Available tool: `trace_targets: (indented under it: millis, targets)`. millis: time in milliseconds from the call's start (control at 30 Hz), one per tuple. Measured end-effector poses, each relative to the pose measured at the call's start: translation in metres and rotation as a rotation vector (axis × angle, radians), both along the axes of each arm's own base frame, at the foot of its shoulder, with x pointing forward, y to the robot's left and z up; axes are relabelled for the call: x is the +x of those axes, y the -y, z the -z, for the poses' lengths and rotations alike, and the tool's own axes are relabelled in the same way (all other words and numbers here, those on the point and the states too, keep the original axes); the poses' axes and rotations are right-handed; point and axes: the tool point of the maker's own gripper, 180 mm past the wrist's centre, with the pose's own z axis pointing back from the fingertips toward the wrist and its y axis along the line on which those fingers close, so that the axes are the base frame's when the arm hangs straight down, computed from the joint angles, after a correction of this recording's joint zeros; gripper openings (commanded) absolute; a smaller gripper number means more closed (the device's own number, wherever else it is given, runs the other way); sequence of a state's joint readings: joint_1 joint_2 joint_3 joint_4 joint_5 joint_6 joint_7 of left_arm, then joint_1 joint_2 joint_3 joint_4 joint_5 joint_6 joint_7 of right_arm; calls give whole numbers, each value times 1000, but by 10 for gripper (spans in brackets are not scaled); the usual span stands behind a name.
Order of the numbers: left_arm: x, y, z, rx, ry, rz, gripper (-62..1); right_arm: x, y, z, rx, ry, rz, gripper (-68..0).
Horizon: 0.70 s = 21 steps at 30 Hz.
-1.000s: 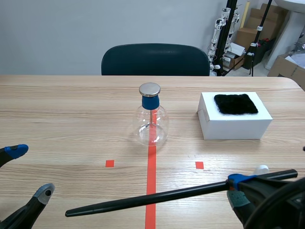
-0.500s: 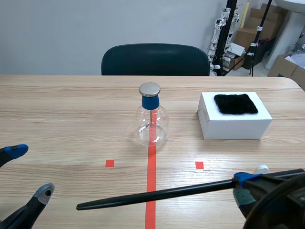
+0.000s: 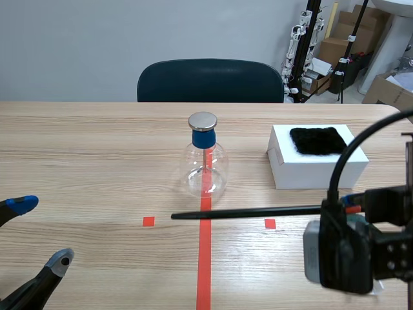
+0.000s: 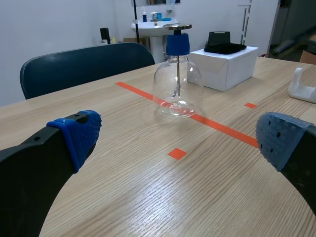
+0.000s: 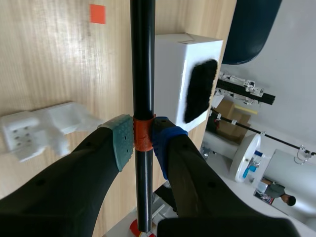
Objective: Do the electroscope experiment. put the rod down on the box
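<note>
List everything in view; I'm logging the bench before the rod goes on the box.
rod: one, black, in the right gripper, over the table
electroscope: one, clear with blue cap, on the red tape line
box: one, white, right of the electroscope
cloth: one, black, on the box
holder: one, white, beside the right gripper
chair: one, dark teal, behind the table
left gripper: one, black, open, near left
right gripper: one, black, shut on the rod

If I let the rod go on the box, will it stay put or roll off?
It may well roll: the rod looks round, smooth and straight. It looks stiff: no sag, though the right gripper holds it near one end. It seems longer than the box, so it would overhang; laying it across the black pad may steady it.
</note>
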<state>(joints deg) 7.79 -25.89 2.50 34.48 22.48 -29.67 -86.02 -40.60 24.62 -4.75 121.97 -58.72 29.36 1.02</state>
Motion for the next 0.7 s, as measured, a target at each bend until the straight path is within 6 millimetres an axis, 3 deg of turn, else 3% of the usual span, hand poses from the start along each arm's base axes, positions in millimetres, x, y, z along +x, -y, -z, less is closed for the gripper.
trace_targets:
  millis: [133, 333, 567, 700]
  targets:
    - [0, 0, 0, 0, 0, 0, 14, 16, 3, -5, 15, -82, -4, -638]
    - [0, 0, 0, 0, 0, 0, 14, 51, 1, -27, 80, -38, -14, -638]
    - [0, 0, 0, 0, 0, 0, 14, 57, 8, 25, 36, -178, -7, -638]
    - [0, 0, 0, 0, 0, 0, 14, 53, 1, 37, 42, -239, -38, -638]
